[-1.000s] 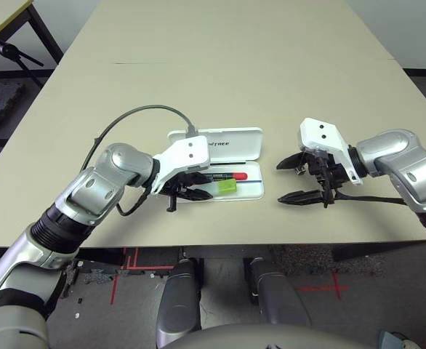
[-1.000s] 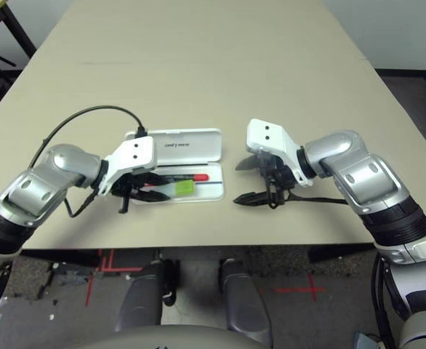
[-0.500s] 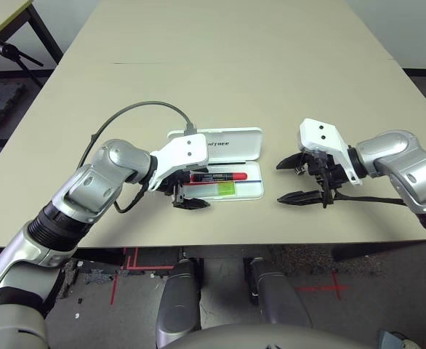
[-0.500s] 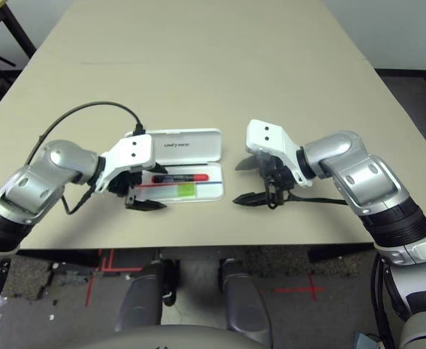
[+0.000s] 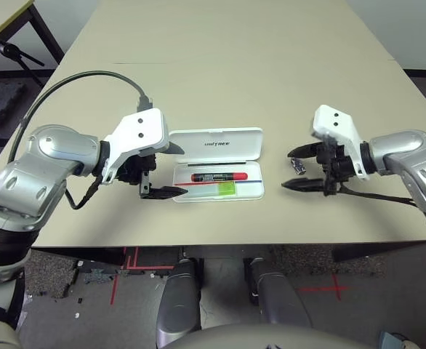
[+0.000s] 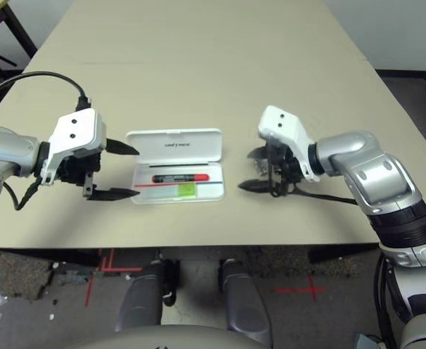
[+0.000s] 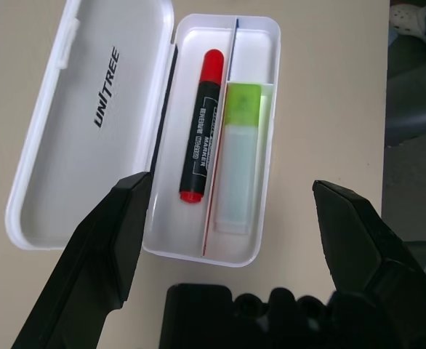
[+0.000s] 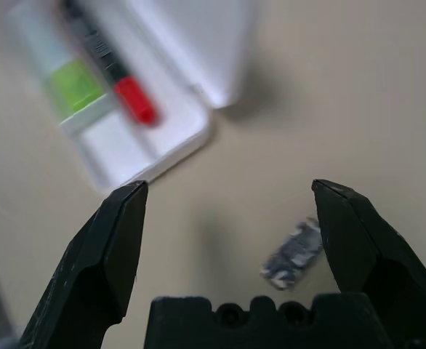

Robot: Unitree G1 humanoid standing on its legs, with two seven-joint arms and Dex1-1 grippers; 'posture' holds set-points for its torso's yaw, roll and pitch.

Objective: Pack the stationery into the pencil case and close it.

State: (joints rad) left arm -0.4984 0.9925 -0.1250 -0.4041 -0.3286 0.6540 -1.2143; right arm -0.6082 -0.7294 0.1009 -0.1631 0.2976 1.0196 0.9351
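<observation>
On the inner face of the pencil case's open lid (image 7: 111, 80), the word "UNITREE" was printed in dark, slanted capitals; it could be read in the left wrist view and in both eye views. On the black barrel of the red-and-black marker pen (image 7: 201, 131), lying in the case, the word "MARKER" stood in pale capitals, running lengthwise along the barrel. Beside that word, on the same barrel, ran more pale printing in small characters, too small to make out. On the silvery metal clip (image 8: 294, 254), light and dark patches showed, and whether they were lettering could not be told.
</observation>
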